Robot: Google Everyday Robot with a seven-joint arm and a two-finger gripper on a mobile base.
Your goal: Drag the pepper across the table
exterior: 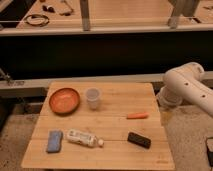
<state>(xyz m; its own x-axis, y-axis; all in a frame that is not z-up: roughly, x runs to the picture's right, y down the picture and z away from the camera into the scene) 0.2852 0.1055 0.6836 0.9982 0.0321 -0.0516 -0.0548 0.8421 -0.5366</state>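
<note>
Slim orange pepper lying flat on the wooden table, right of centre and near the right edge. White arm curving in from the right. Gripper out of view. Cannot tell whether open or closed, or holding anything. Also on the table: orange bowl at back left, clear cup just beside it, blue sponge at front left, white bottle on its side next to the sponge, black block at front right.
</note>
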